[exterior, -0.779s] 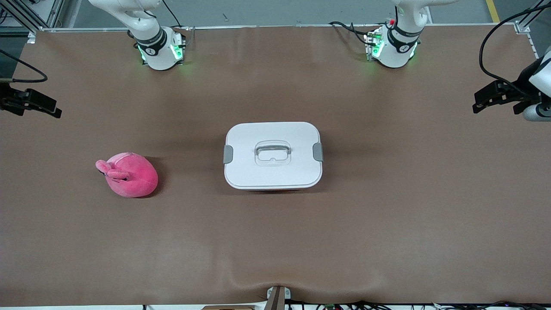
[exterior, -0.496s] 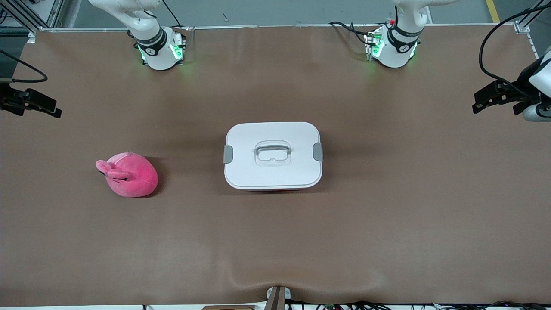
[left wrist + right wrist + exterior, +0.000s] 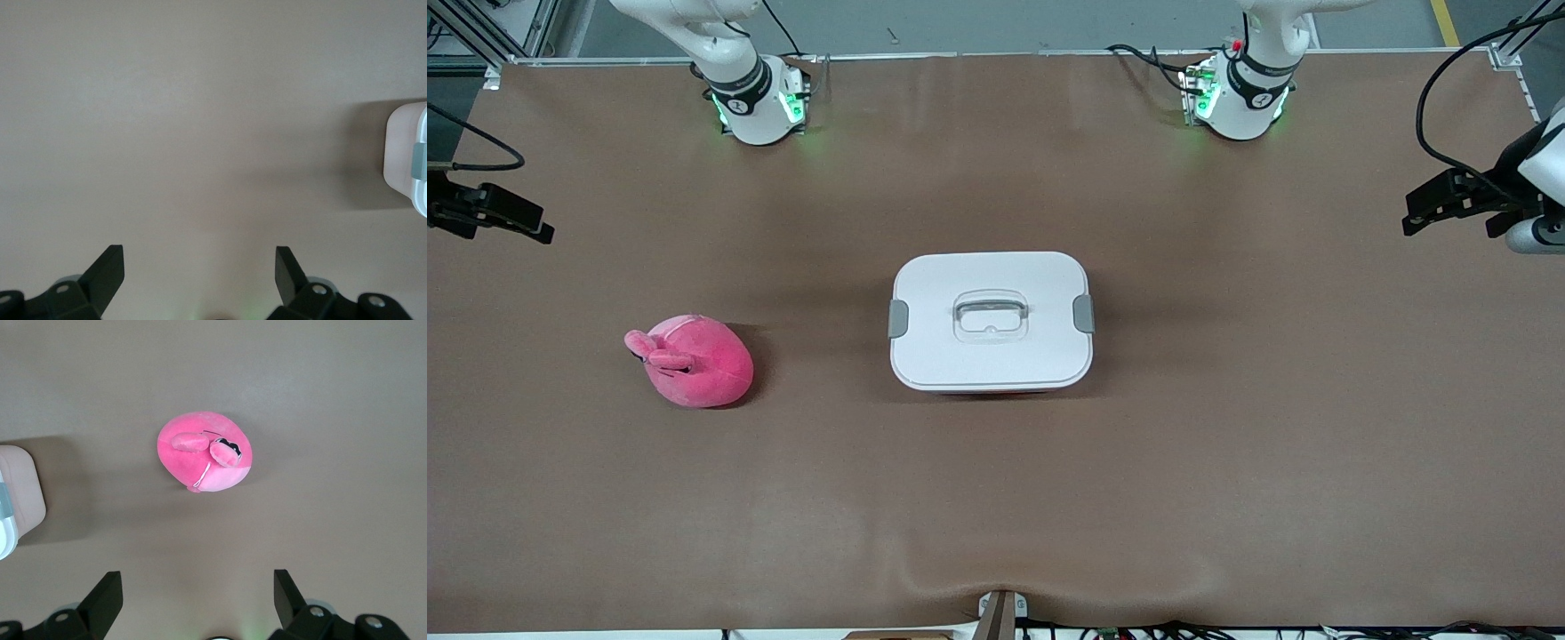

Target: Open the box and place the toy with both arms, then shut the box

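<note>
Resting at the middle of the brown worktop [image 3: 1227, 462], the lidded pink box [image 3: 991, 321] is seen closed, apparently with both grey clips down. The pink plush toy [image 3: 694, 361] lies well apart, toward the right arm's end. The left pincer [image 3: 199, 267] and right pincer [image 3: 197, 590] are held apart, empty, above the worktop.

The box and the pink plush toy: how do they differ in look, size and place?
The box is white-lidded, flat-topped and angular with rounded corners; the plush toy is bright pink and rounded. The box is clearly larger than the toy. The box sits mid-table; the toy lies toward the right arm's end. Both rest on the table, untouched.
</note>
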`<action>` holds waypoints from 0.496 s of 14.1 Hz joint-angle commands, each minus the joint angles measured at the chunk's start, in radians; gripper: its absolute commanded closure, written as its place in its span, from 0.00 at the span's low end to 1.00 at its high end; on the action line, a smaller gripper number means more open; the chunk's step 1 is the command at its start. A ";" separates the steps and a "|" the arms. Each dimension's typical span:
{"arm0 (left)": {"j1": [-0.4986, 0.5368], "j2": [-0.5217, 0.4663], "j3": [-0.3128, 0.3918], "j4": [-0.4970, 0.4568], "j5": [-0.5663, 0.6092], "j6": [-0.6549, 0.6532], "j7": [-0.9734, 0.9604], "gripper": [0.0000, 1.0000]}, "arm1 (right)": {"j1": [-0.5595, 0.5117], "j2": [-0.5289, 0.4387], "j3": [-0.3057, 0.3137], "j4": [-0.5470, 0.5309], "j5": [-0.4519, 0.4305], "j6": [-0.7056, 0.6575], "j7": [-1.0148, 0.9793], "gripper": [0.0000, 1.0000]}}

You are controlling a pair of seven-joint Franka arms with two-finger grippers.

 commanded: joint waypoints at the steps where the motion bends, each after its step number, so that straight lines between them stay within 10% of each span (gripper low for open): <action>1: 0.011 0.027 0.002 0.021 0.002 -0.014 0.004 0.00 | -0.016 0.015 0.011 0.011 -0.021 -0.003 0.001 0.00; 7: 0.054 0.089 0.005 0.063 -0.003 -0.006 0.004 0.00 | -0.036 0.135 0.009 0.010 -0.050 -0.014 -0.011 0.00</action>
